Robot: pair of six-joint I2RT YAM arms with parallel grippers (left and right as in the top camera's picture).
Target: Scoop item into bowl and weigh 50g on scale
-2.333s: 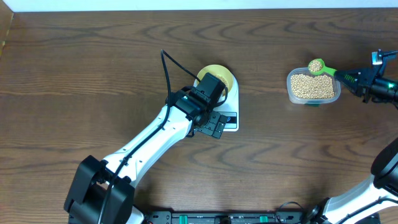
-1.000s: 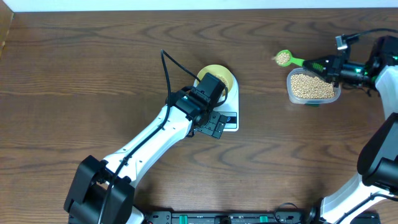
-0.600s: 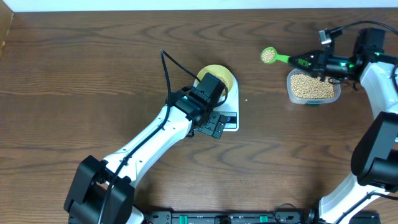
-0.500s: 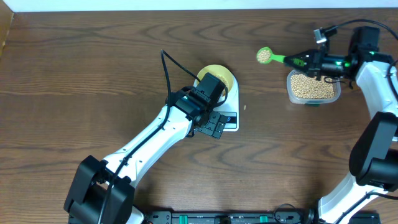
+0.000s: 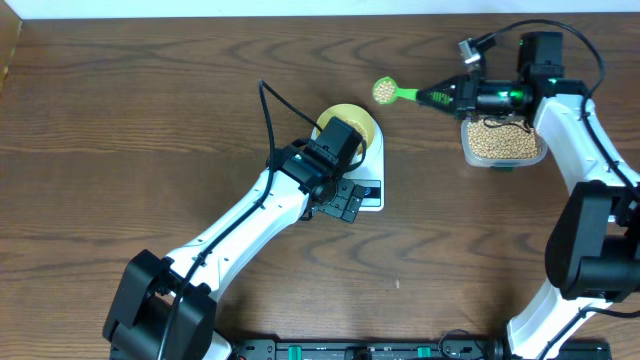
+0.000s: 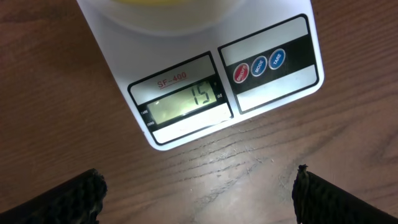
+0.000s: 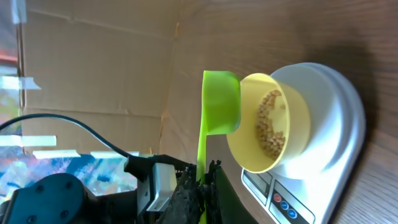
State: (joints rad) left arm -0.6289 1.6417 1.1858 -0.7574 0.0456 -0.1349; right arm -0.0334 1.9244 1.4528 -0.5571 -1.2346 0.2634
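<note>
Near the tabletop's middle, the left gripper (image 6: 200, 200) is hovering wide open and empty over the scale (image 6: 205, 134) bearing the bowl (image 5: 367, 125), while toward the back edge the right gripper (image 5: 436, 98), clamped on the scoop (image 5: 405, 94), is holding beans (image 5: 382, 90) short of the bowl, risking a spill if tilted.

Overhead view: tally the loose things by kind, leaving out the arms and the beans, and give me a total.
scale: 1
yellow bowl: 1
clear tub: 1
green scoop: 1
Total: 4
</note>
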